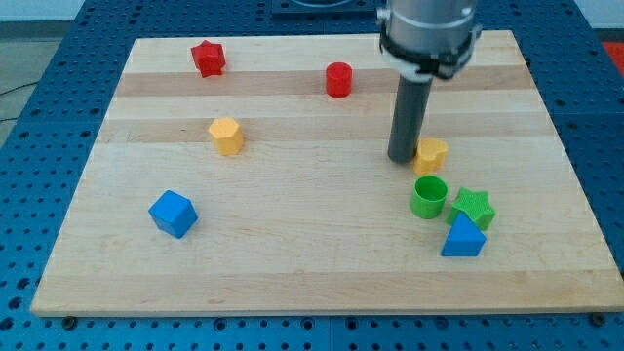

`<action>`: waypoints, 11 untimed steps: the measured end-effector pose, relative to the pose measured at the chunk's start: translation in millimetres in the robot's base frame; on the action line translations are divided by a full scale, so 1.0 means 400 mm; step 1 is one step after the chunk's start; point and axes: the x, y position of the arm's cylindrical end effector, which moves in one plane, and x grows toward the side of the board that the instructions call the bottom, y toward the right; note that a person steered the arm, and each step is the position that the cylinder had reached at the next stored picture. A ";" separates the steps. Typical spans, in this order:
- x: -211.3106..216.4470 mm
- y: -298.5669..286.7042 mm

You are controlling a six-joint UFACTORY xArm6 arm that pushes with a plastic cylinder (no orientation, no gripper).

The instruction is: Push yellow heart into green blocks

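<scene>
The yellow heart (432,154) lies at the view's right, just above the green blocks. My tip (402,158) stands right against the heart's left side, touching or nearly touching it. The green cylinder (429,197) sits directly below the heart with a small gap between them. The green star (473,208) lies just right of the cylinder, close to it.
A blue triangle (462,237) lies below the green star, touching it. A yellow hexagon (225,136) sits at centre left, a blue cube (174,214) at lower left, a red star (208,58) at top left, a red cylinder (338,79) at top centre. The wooden board (292,273) ends near the blocks' right.
</scene>
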 end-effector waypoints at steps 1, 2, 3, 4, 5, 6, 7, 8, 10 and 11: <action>-0.010 -0.027; -0.126 -0.065; -0.161 -0.033; -0.161 -0.033; -0.185 -0.018; -0.197 0.094; -0.137 0.024; -0.062 0.108; -0.031 0.132; -0.192 0.097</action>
